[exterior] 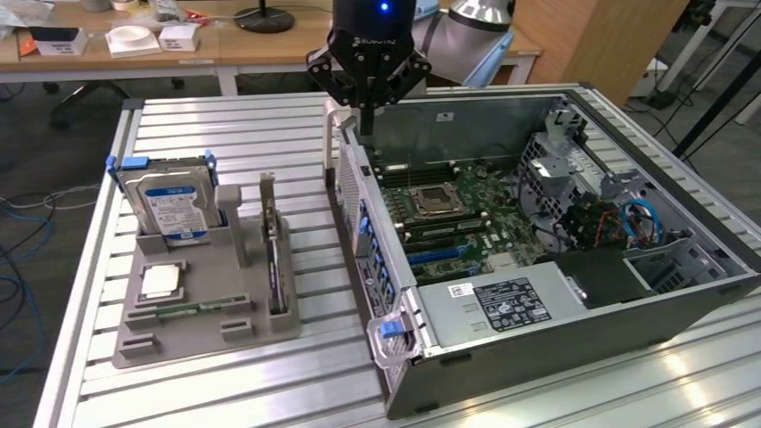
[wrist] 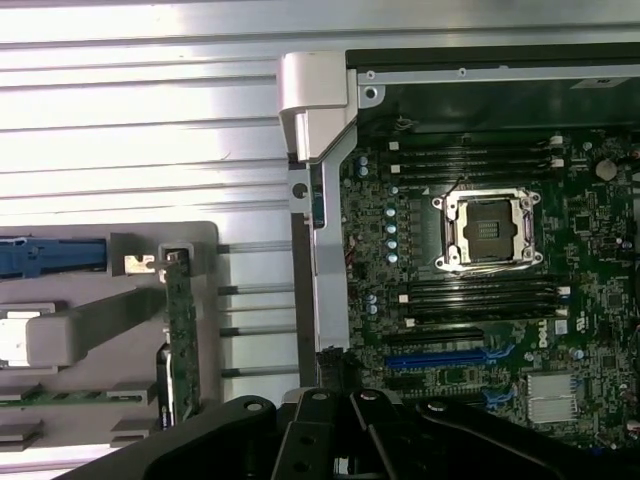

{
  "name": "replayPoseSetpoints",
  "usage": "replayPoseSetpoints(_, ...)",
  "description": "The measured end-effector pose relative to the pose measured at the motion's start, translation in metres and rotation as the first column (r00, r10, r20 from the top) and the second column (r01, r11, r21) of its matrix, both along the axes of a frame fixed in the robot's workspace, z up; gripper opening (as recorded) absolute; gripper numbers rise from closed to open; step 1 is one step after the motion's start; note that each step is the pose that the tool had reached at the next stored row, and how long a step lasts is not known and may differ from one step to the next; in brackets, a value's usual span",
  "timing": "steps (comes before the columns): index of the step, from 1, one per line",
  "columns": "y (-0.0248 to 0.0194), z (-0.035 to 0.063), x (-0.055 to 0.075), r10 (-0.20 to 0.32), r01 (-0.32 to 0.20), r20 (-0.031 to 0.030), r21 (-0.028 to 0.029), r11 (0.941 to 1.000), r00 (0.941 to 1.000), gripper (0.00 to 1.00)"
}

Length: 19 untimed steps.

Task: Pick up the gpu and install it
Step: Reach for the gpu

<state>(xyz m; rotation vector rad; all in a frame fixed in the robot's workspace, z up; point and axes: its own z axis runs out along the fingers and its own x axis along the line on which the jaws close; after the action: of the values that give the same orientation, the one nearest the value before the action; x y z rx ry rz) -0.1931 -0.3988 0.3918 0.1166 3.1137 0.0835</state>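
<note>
The job looks not yet started. The gpu (exterior: 274, 267) stands on its thin edge in the grey holder (exterior: 178, 334), near the bench's edge on the exterior view's left. The gripper (exterior: 367, 125) is closed and empty, up above a far corner of the open computer case (exterior: 666, 299).

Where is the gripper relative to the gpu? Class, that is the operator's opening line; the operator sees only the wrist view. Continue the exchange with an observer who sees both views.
Observer: The gripper hangs shut and empty above the computer case's far corner, apart from the gpu.
Operator: What shares the gpu's holder?
Observer: A hard drive with a blue-white label, standing upright.
Operator: What fills the case's near end?
Observer: A grey power supply with a black label.
</note>
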Motion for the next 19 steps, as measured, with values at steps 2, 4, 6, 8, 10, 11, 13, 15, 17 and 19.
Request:
replayPoseSetpoints(2,0.0000,0.0000,-0.0010,0.000,0.000,0.0000,0.0000,1.0000,1.0000,0.11)
replayPoseSetpoints(4,0.0000,-0.0001,-0.0023,0.000,0.000,0.0000,0.0000,1.0000,1.0000,0.11)
replayPoseSetpoints(6,0.0000,-0.0001,-0.0030,0.000,0.000,0.0000,0.0000,1.0000,1.0000,0.11)
replayPoseSetpoints(8,0.0000,-0.0001,-0.0040,0.000,0.000,0.0000,0.0000,1.0000,1.0000,0.11)
replayPoseSetpoints(10,0.0000,-0.0001,-0.0044,0.000,0.000,0.0000,0.0000,1.0000,1.0000,0.11)
replayPoseSetpoints(11,0.0000,-0.0001,-0.0045,0.000,0.000,0.0000,0.0000,1.0000,1.0000,0.11)
replayPoseSetpoints(13,0.0000,-0.0001,-0.0049,0.000,0.000,0.0000,0.0000,1.0000,1.0000,0.11)
replayPoseSetpoints(15,0.0000,-0.0001,-0.0052,0.000,0.000,0.0000,0.0000,1.0000,1.0000,0.11)
replayPoseSetpoints(17,0.0000,-0.0001,-0.0054,0.000,0.000,0.0000,0.0000,1.0000,1.0000,0.11)
replayPoseSetpoints(19,0.0000,-0.0001,-0.0062,0.000,0.000,0.0000,0.0000,1.0000,1.0000,0.11)
